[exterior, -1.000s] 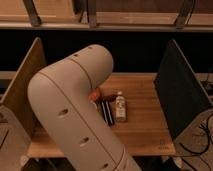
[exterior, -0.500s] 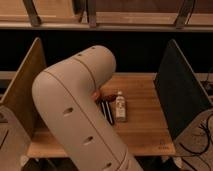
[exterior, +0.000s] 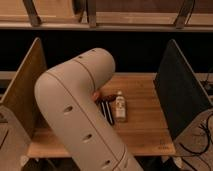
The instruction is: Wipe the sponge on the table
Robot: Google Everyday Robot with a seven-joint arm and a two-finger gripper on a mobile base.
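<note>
The light wooden table (exterior: 145, 125) fills the middle of the camera view. My arm's thick beige elbow (exterior: 75, 105) rises from the bottom and covers the table's left half. The sponge is hidden. My gripper is out of sight behind or beyond the arm, and it is shut; whether it holds anything cannot be seen. Just right of the arm lie a small clear bottle (exterior: 120, 106), a black flat case (exterior: 106, 112) and a reddish-orange object (exterior: 101, 96) partly hidden by the arm.
An upright wooden side board (exterior: 25, 92) bounds the table on the left and a dark upright panel (exterior: 182, 95) on the right. Cables (exterior: 202, 137) hang off the right side. A shelf rail (exterior: 105, 22) runs across the back, above the table.
The arm's bend has shifted slightly to the right. The bottle and the black case have not moved.
</note>
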